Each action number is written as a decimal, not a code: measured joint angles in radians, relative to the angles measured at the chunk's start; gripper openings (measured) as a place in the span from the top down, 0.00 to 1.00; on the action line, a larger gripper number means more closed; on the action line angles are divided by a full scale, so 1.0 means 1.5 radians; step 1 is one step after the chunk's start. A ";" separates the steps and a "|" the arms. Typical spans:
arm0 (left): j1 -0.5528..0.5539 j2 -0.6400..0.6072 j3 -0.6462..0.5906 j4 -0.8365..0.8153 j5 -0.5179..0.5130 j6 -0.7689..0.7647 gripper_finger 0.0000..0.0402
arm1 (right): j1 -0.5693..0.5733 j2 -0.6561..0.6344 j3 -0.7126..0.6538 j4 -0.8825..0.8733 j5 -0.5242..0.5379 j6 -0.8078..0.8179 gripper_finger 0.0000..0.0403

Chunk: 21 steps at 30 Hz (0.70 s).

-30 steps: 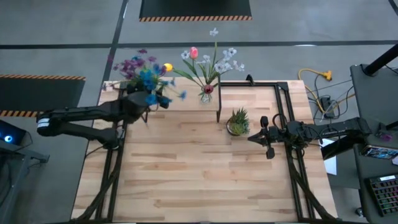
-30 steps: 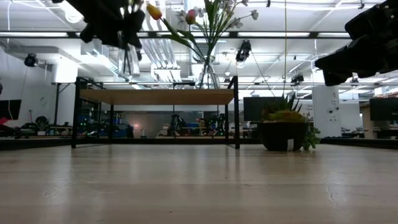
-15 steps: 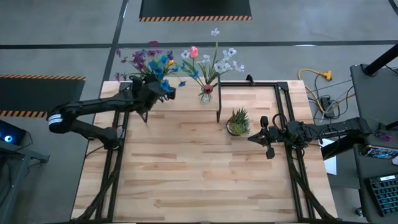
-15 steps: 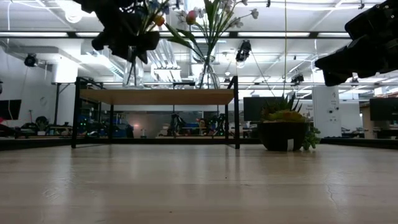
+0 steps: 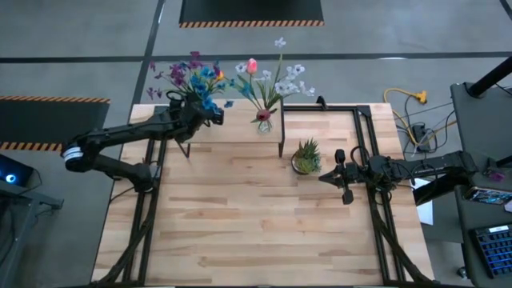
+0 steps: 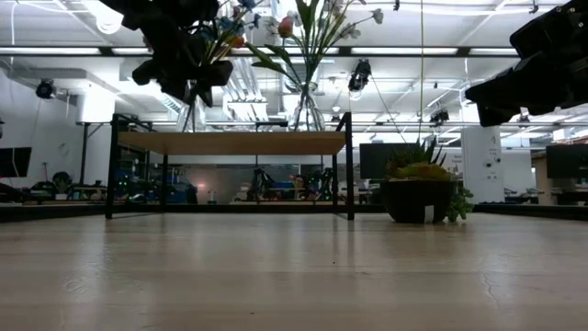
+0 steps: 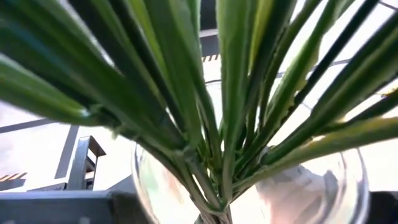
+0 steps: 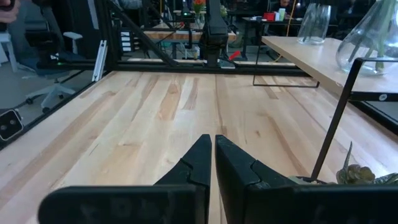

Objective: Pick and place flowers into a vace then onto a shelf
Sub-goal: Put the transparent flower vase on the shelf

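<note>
My left gripper (image 5: 210,118) (image 6: 184,69) is at the shelf's (image 5: 240,132) (image 6: 234,142) left end, shut on a clear glass vase (image 6: 193,115) (image 7: 249,180). The vase holds flowers (image 5: 196,76) with blue, purple and yellow-orange blooms; their green stems (image 7: 217,124) fill the left wrist view. A second vase (image 5: 265,120) (image 6: 308,106) with white, pink and red flowers stands on the shelf's right end. My right gripper (image 5: 342,178) (image 8: 213,155) hangs shut above the table, to the right of the potted plant. My left gripper holds the vase at its upper part, just under the spreading stems (image 6: 195,87), coming level from the table's left. Its fingers show partly at the left wrist view's lower corners. The vase stands upright over the shelf's left end; whether its base (image 6: 193,126) rests on the board cannot be told.
A short spiky potted plant (image 5: 306,156) (image 6: 421,193) stands on the table right of the shelf. Black frame rails (image 5: 364,144) run along the table's right and left sides. Bare wooden tabletop (image 5: 256,224) lies toward the near edge.
My left gripper has carried the vase toward the table's far edge and lowered it a little. The blooms have swung toward the far edge.
</note>
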 joint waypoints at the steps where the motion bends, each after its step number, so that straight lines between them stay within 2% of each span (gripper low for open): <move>1: 0.000 0.000 0.000 0.000 0.000 0.000 0.60 | 0.000 0.000 0.000 0.000 0.000 -0.004 0.97; 9: 0.000 0.000 -0.001 0.000 0.000 0.000 0.58 | 0.000 0.000 0.000 0.000 0.000 -0.007 0.97; 21: -0.001 -0.005 -0.001 -0.040 0.003 0.014 0.45 | 0.000 0.000 0.000 0.000 0.000 -0.007 0.97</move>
